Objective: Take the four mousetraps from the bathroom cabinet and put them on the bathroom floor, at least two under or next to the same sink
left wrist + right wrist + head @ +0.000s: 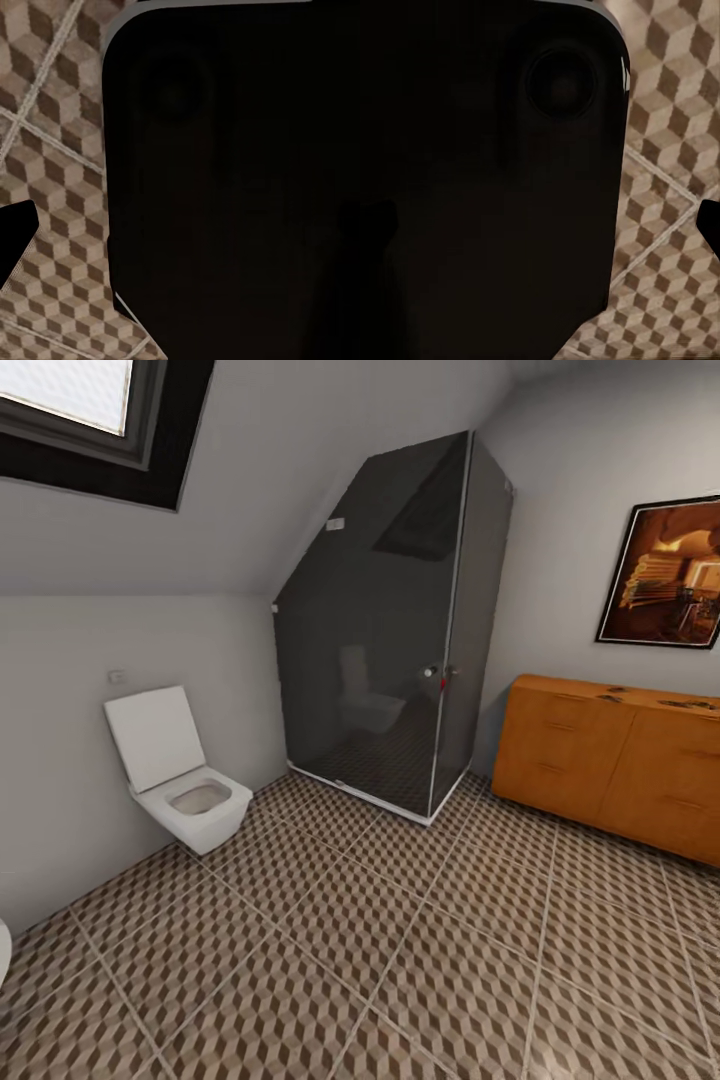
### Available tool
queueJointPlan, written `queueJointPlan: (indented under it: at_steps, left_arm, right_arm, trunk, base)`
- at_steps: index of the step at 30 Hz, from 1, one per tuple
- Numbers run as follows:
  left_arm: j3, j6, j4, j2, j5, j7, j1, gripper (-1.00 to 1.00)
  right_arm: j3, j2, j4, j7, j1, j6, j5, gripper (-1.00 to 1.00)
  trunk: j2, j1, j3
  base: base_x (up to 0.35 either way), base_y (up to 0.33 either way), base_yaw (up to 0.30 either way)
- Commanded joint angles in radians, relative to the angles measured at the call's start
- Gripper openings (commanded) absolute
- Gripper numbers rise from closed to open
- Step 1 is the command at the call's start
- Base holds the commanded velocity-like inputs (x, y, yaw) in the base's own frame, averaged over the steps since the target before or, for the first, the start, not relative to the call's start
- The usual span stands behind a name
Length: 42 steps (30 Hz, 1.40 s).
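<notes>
A: What stood along the wall, from the left?

B: A white wall-hung toilet [180, 785], a dark glass shower cubicle [400, 630], then the low orange-brown wooden cabinet [610, 760], small dark pieces on its top [690, 704], all over cube-patterned floor tiles [400, 940].

A: The grippers?

B: Couldn't tell their state; black housing blocked both wrist views.
</notes>
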Motion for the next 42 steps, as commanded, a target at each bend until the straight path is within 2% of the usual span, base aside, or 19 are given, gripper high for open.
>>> queueJointPlan:
  at_steps: [1,42]
  left_arm:
    - [0.001,-0.001,-0.001,0.000,0.002,0.000,0.000,1.00]
    - [0.001,-0.001,-0.001,0.001,0.002,0.000,0.000,1.00]
  right_arm:
    - [0.000,0.000,0.000,0.000,0.000,-0.003,0.001,1.00]
    - [0.000,0.000,0.000,0.000,-0.001,-0.003,0.001,1.00]
  trunk:
    - [0.000,0.000,-0.001]
    - [0.000,0.000,-0.001]
  base:
    - [0.000,0.000,-0.255]
    - [0.000,0.000,-0.255]
